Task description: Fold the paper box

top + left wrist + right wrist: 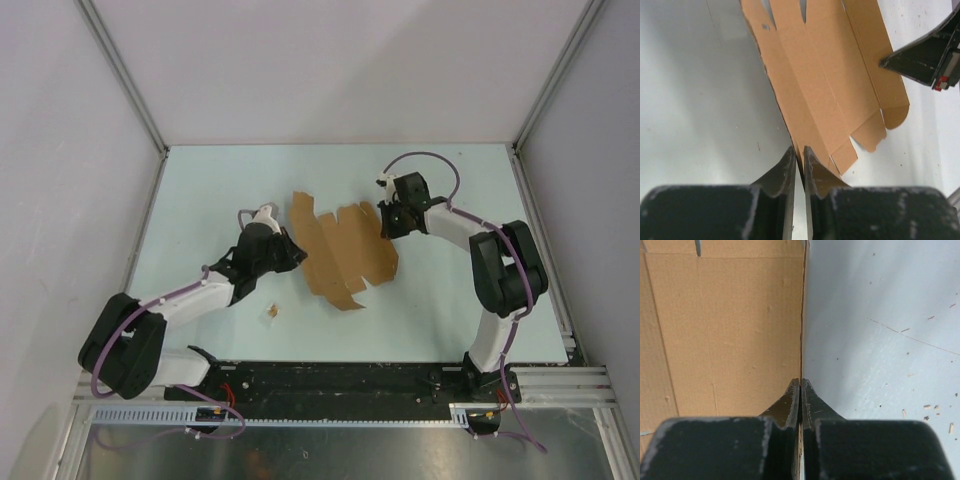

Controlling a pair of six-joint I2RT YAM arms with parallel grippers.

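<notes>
The left claw (799, 150) was nearly closed, pinching the left edge of the paper box (342, 252). The right claw (800, 383) was likewise clamped on its right edge. The box lay mid-desk (200, 190), still an open sheet, so almost all the folding seemingly remained. Its long axis ran roughly near-far, with the far end leaning left.

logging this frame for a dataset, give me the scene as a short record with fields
paper box: unfolded die-cut sheet, flaps open
left jaws: shut on the sheet's left edge
right jaws: shut on its right edge
scrap: on the table, apart from the sheet
task state: no fold finished yet
</notes>
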